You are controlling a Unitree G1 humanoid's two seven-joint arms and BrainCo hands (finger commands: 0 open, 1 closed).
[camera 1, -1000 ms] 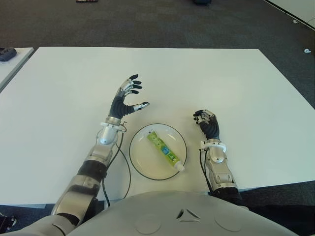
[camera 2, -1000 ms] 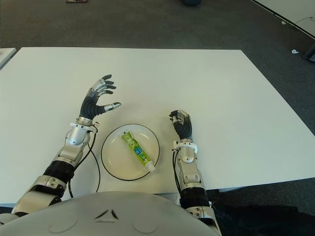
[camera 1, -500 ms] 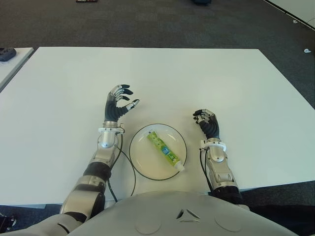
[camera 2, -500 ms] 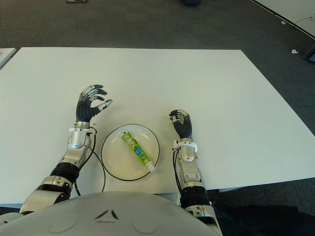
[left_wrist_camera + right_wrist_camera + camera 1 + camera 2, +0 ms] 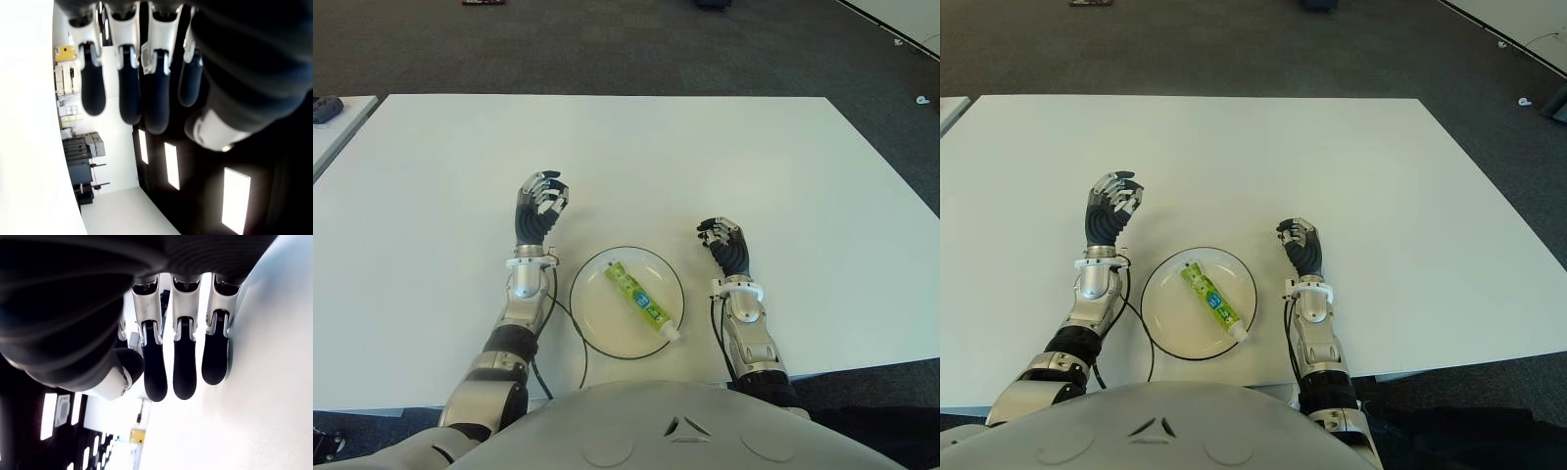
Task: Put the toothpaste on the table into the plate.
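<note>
**Both hands curled and empty, toothpaste lying in the plate**

Left hand (image 5: 539, 201) is showing in the left eye view just left of and slightly beyond the plate (image 5: 592, 313), held upright with its fingers curling in toward the palm and gripping nothing. Toothpaste (image 5: 641, 301) is lying inside the plate, a green tube running diagonally with its white cap pointing toward the near right rim. Right hand (image 5: 726, 247) is showing just right of the plate, fingers likewise curling and holding nothing. The plate is sitting on the white table (image 5: 705, 147).

From the right eye view the same layout is repeating (the tube still wholly within the black-rimmed plate, touching neither hand).

In the left wrist view the left hand's fingers (image 5: 92, 91) are bending inward together, with the thumb close beside them and nothing between.

In the right wrist view the right hand's fingers (image 5: 185, 373) are hanging curled next to the white tabletop, also clasping nothing.
</note>
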